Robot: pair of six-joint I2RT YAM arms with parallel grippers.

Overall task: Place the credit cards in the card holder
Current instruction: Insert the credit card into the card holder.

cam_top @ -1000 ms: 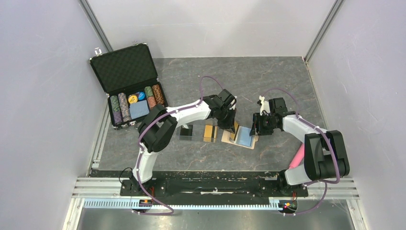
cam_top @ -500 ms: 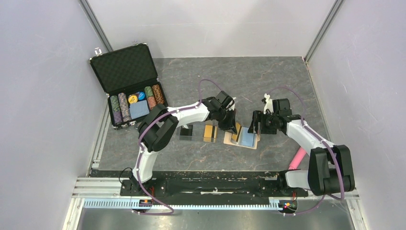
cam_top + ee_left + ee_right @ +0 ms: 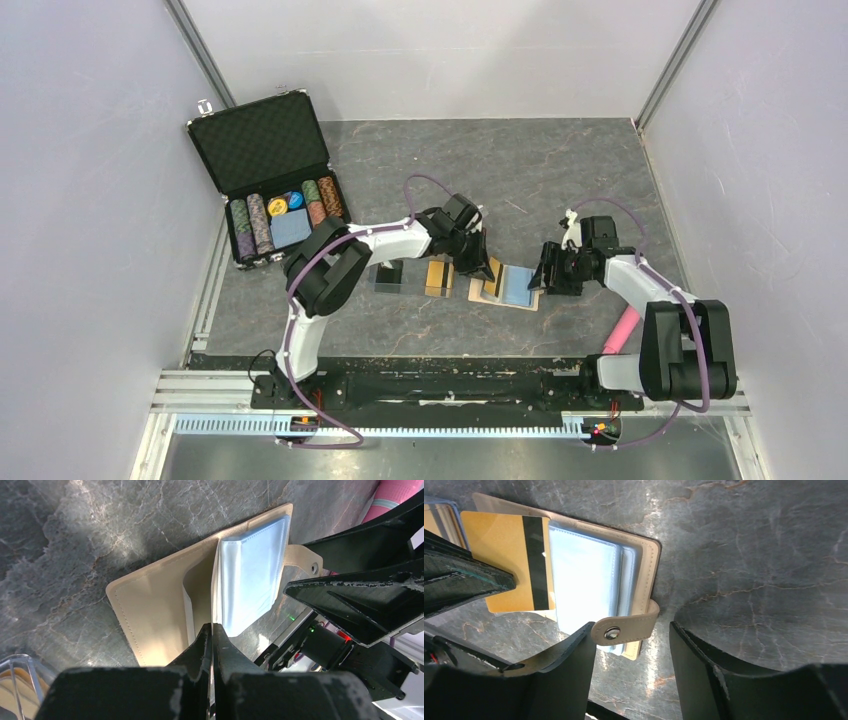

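Grip first: left gripper (image 3: 212,630) is clamped on the gold card (image 3: 504,545), pads on its flat faces, so from its own wrist camera the card shows only as a thin edge between the fingers. The card stands on edge, stripe side toward the right arm. Its lower edge sits over the left half of the card holder (image 3: 150,605), at the fold where the blue plastic leaves (image 3: 250,580) lift off the tan cover. My read: it is held edge-down so it can slide into a pocket there. Can't tell whether the edge is in a slot yet.

The right gripper (image 3: 632,625) has its fingers apart and holds nothing. They straddle the snap tab (image 3: 624,630) at the holder's right edge; I can't tell whether they touch it. Likely it is parked there to steady the holder so it doesn't skate when the card pushes in — a guess, not something seen.

The holder lies open and flat on the table (image 3: 560,180), between the two grippers. Just left of the holder is a gold-coloured piece (image 3: 437,277) that looks to be in a clear sleeve; what it is, I can't tell. Further left of the holder is what looks like the black card (image 3: 389,276), not yet picked up. An open chip case (image 3: 265,150) sits well off to the holder's far left.

Status as I judge it: first card at the insertion step, black card to follow.
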